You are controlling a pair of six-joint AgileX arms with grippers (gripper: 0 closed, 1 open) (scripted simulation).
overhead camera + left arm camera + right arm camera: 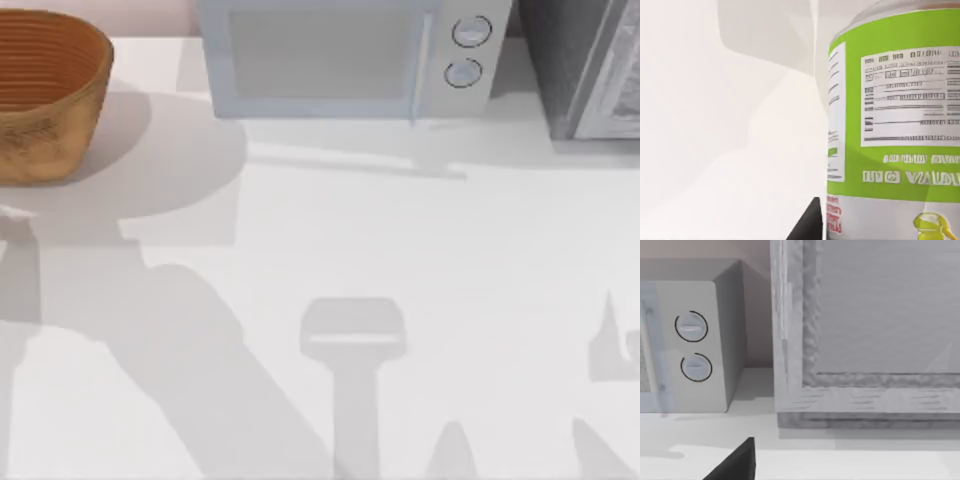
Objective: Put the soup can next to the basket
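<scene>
Top view: we see the basket (45, 95) at the bench's (400, 260) rear left corner, beside the microwave (350, 55). Left wrist view: the soup can (895, 125) looms very close to the camera; whether our jaws hold it, we cannot tell.

The top view looks down at a slant on the white table (400, 250). The basket (45, 95) sits at its far left corner, the microwave (350, 55) along the far edge, and a grey cabinet (590, 65) at the far right corner.

The left wrist view sits very close to the soup can (895, 125), facing its green label side-on, with the table behind.

The right wrist view looks low and level across the table toward the far edge. It shares the microwave's dial end (692, 345) and the cabinet (865, 330) with the top view.
</scene>
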